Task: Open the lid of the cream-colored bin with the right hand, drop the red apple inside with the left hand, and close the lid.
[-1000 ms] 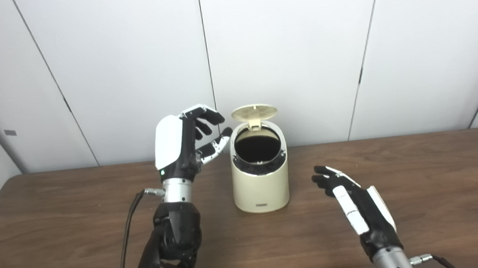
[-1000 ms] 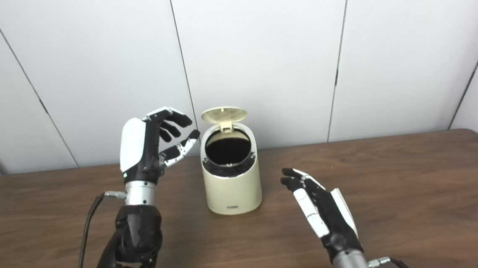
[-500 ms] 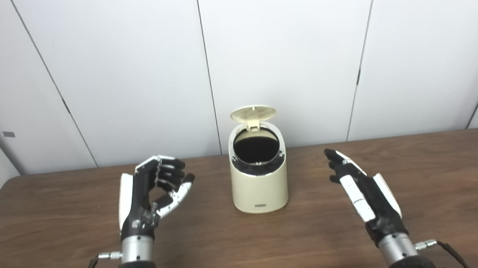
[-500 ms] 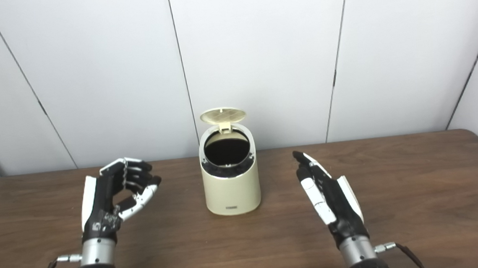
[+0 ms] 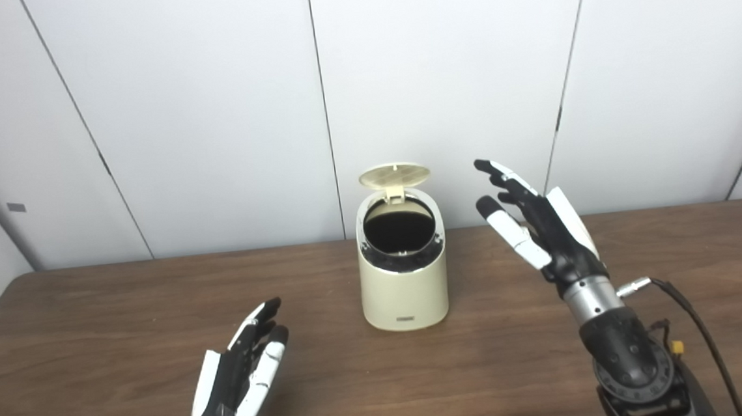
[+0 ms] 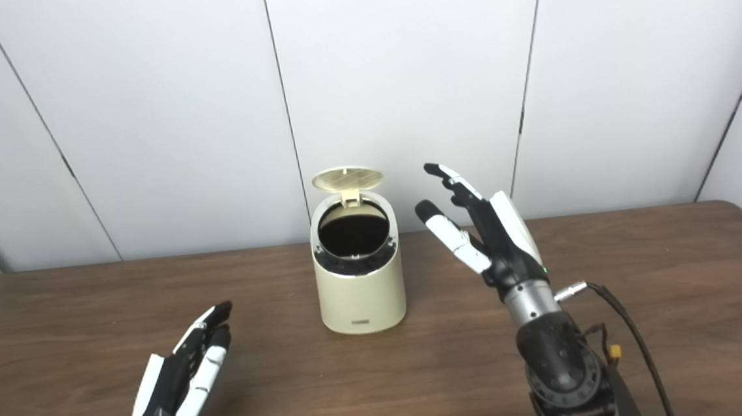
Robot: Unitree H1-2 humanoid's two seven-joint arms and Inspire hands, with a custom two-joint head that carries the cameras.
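Right now the right hand (image 5: 538,219), black with white plates, is raised off the table just right of the small cream-colored cylindrical plastic bin (image 5: 404,284), near its top; fingers spread and extended, thumb apart, holding nothing, touching nothing. Its fingertips (image 5: 482,164) point up and left toward the round cream lid (image 5: 394,176), level with it but clearly apart. Silver wrist and black forearm below it, with a black cable (image 5: 703,335) looping off the wrist connector. Left hand (image 6: 177,381) is low at the bottom edge, left of the bin and well apart from it, raised clear of the table, not touching the wood. Fingers straight and loosely together, pointing up-right, palm empty. Bin stands upright mid-table, lid flipped up and hinged at the back rim, round mouth exposed; inside is dark, contents can't be made out. No red apple visible anywhere in either view. Small dark label strip at the bin's front base. Surface is a dark brown wood-grain table (image 5: 674,252) with rounded corners. Behind it, plain white wall panels (image 6: 400,69) split by thin dark vertical seams.
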